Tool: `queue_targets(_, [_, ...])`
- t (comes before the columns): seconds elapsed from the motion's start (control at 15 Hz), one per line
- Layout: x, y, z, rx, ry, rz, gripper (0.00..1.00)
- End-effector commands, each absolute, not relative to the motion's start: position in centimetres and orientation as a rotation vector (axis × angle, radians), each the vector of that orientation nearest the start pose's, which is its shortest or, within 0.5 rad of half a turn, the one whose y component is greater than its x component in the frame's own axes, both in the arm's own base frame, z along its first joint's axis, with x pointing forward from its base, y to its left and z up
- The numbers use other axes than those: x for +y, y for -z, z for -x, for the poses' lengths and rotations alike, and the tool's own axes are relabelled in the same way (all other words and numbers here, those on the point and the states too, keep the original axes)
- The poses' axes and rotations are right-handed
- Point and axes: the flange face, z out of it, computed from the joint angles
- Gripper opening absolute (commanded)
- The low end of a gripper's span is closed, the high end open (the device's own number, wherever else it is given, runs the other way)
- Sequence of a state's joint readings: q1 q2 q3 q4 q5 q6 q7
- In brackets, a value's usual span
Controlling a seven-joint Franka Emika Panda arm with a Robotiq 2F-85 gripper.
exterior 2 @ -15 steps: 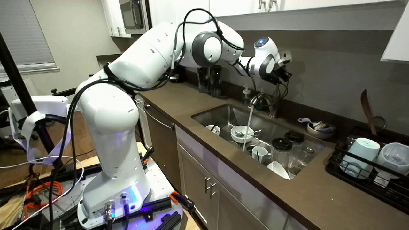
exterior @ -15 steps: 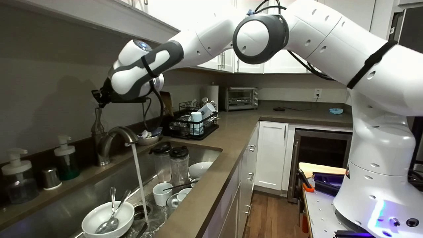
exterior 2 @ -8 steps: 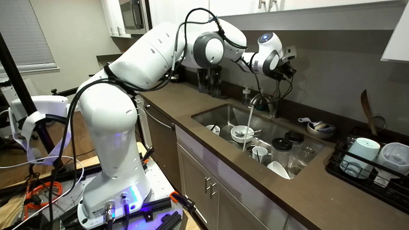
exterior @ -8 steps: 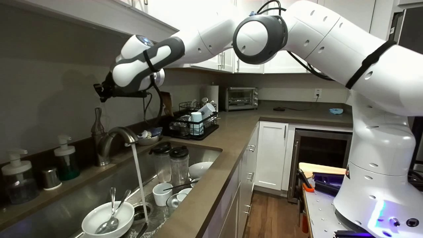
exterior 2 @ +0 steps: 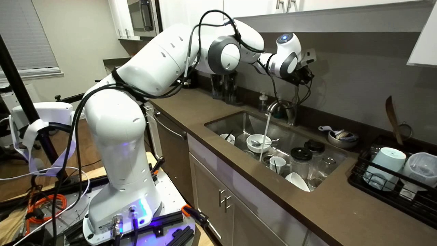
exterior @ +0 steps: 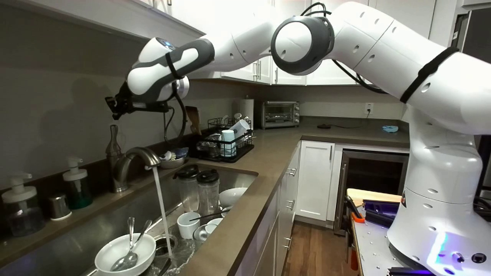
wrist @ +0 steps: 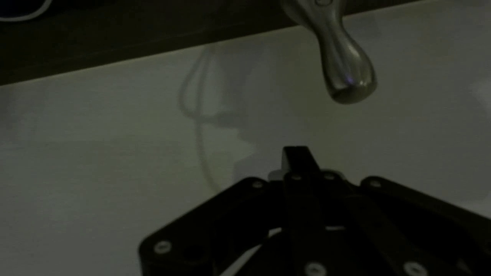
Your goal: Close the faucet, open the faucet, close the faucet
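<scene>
The gripper (wrist: 295,148) is pressed together, with the faucet (wrist: 345,69) seen at its 1 o'clock in the wrist view; an oval mark (wrist: 323,2) there cannot be read. In both exterior views, water (exterior: 162,207) is poured into the sink (exterior: 86,232).

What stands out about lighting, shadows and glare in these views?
Wrist view: dim, with the end effector nearly black, a looping shadow on the wall and a purplish glint on the faucet handle; in an exterior view, the upper cabinets partly wash out to white; in both exterior views, a blue glow lights the robot's base.
</scene>
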State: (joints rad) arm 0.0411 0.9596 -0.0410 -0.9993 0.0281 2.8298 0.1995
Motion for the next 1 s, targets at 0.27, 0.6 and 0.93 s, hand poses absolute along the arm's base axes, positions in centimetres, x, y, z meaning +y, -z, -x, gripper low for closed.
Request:
queue_targets(0.27, [4.7,-34.4,-82.6,0.192,1.229,2.784,0.00])
queue_targets(0.6, [4.8,-34.4,-82.2,0.194,1.235,2.790,0.00])
queue_targets(0.93, [5.0,-34.2,-81.4,0.186,1.225,2.816,0.00])
